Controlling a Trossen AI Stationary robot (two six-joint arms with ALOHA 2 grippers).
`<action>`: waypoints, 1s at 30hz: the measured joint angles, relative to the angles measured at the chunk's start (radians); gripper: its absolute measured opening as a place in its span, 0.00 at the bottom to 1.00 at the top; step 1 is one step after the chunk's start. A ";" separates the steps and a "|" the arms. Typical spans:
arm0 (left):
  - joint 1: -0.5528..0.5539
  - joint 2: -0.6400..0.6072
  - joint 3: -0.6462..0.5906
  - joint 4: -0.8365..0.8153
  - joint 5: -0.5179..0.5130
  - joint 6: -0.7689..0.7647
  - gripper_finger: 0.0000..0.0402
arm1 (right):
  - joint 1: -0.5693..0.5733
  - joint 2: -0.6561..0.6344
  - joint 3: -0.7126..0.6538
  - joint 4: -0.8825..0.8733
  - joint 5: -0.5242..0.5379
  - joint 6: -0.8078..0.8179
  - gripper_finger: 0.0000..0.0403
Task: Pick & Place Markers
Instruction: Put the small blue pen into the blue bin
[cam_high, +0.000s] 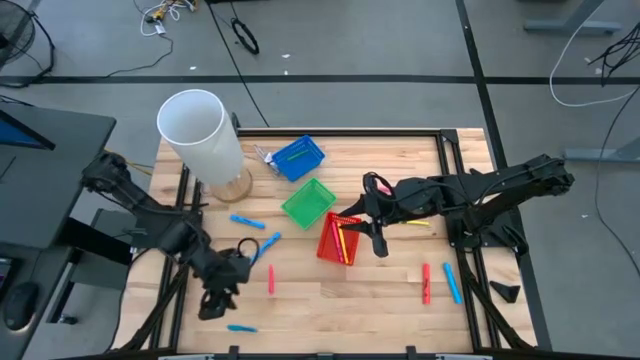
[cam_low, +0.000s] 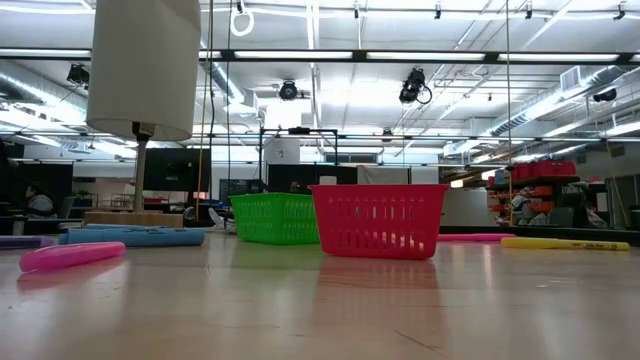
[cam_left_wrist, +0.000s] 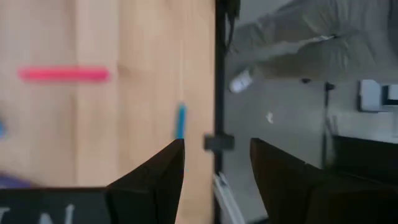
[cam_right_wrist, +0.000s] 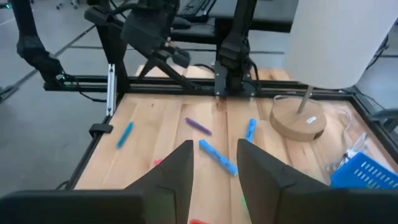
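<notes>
Markers lie scattered on the wooden table: blue ones (cam_high: 246, 221) (cam_high: 270, 243) (cam_high: 240, 327), a pink one (cam_high: 270, 280), a red (cam_high: 425, 283) and a blue (cam_high: 452, 283) at the right, and a yellow one (cam_high: 420, 222). More markers lie in the red basket (cam_high: 338, 240). My left gripper (cam_high: 213, 300) hangs open above the near left corner, with a blue marker (cam_left_wrist: 180, 121) beyond its fingertips and nothing between them. My right gripper (cam_high: 378, 245) stands open above the red basket's right side, empty.
A green basket (cam_high: 308, 202) and a blue basket (cam_high: 298, 158) stand behind the red one. A tall white cylinder on a round wooden base (cam_high: 200, 130) stands at the far left. A black frame (cam_left_wrist: 216, 74) rims the table; bare wood lies at the near middle.
</notes>
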 joint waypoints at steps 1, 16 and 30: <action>-0.016 0.000 0.000 -0.007 0.008 -0.035 0.46 | 0.000 0.000 0.000 -0.003 0.000 0.002 0.31; -0.214 0.186 -0.001 0.063 0.004 -0.270 0.46 | -0.006 -0.043 -0.001 -0.041 0.025 0.080 0.29; -0.223 0.408 -0.001 0.114 -0.064 -0.288 0.43 | -0.005 -0.046 -0.001 -0.086 0.017 0.135 0.29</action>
